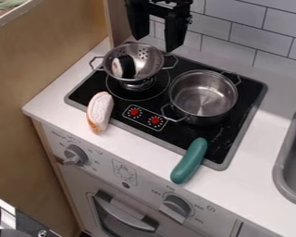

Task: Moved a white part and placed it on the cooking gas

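- Bread-like white slice (100, 112) of soft-looking foam or plastic, curved and edged in orange-brown crust, lies across the front-left border of a flat black stovetop (244, 109), one end on the white counter (243, 187).
- Black two-finger gripper (154, 42) hangs at the back of the toy kitchen, its fingers apart and nothing between them, above the rear of a shiny perforated metal colander (151, 59).
- Pickup appears to be the step in hand, with the slice (likely the "white part" of the assignment, though a round black-and-white piece (123, 67) sits in the colander) ungrasped and only partly on the cooker.
- Next move calls for the gripper to come forward and down, straddle the slice across its narrow width, close gently, then lift and set it fully on the black surface.
- Round silver metal pot (203, 82) and smooth teal rod-shaped toy (189, 160) stand to the right, leaving the colander's handle the likelier snag.
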You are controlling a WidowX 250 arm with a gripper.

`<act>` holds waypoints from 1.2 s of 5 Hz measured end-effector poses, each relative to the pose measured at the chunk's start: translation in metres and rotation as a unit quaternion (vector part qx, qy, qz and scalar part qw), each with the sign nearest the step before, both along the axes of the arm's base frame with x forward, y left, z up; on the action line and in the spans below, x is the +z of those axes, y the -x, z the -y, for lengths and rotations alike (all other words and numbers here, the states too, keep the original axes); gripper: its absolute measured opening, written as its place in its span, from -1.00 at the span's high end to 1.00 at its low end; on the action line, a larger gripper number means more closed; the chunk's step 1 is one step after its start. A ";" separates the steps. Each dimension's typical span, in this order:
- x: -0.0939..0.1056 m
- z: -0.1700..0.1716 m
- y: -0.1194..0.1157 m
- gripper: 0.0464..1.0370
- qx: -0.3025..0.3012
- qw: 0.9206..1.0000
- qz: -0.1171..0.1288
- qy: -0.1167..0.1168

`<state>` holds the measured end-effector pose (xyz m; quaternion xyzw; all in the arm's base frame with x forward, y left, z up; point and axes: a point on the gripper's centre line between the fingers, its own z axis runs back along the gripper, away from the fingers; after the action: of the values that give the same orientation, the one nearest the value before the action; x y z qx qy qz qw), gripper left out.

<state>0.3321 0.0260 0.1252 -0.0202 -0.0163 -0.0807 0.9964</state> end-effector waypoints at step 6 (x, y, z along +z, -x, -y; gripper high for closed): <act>-0.037 -0.040 -0.007 -0.92 -0.111 0.992 0.024 -0.047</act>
<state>0.3392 0.0655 0.0884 0.0265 -0.0342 -0.1917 0.9805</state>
